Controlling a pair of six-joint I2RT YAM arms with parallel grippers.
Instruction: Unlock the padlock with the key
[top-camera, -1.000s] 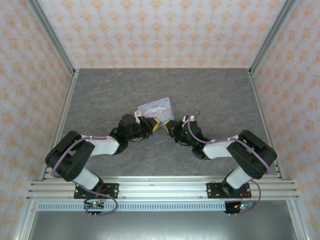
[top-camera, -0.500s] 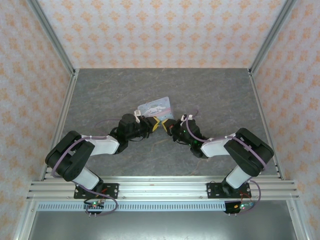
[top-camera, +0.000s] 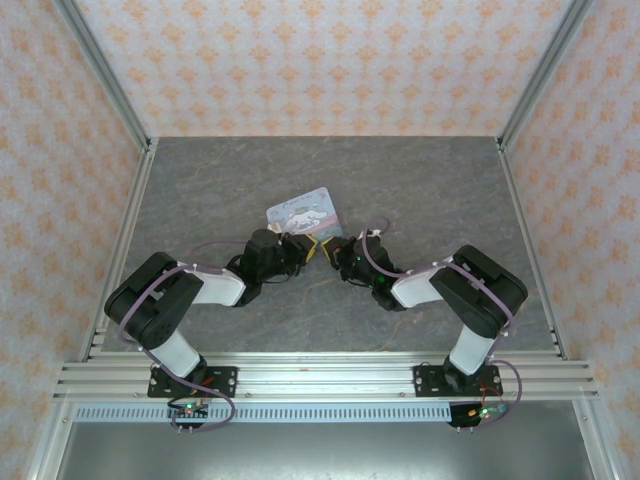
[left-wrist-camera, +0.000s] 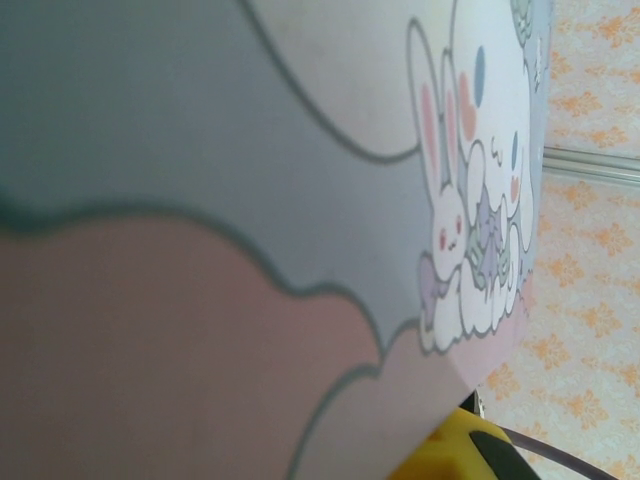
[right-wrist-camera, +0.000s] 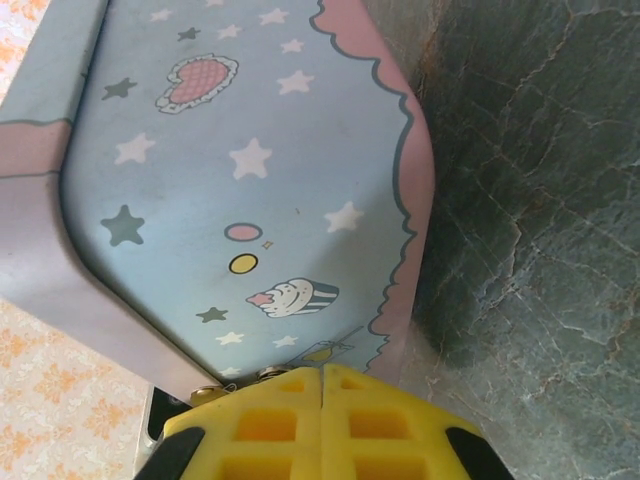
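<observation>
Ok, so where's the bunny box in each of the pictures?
Top external: the bunny tin lies mid-table, just beyond where the two arms meet.
Left wrist: the bunny tin is very close, spreading from the left edge, bunnies at its right.
Right wrist: the bunny tin shows its starry blue side upper left, above the right fingers.
Shared landmark: the orange-patterned wall, at back, right edge, then lower left.

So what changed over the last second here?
The tin slid a little left and turned slightly. Both arms' elbows swung inward, the right more; the left gripper hardly moved and the right gripper shifted left with it. They stayed tip to tip at the tin's near edge, right jaws shut.
</observation>
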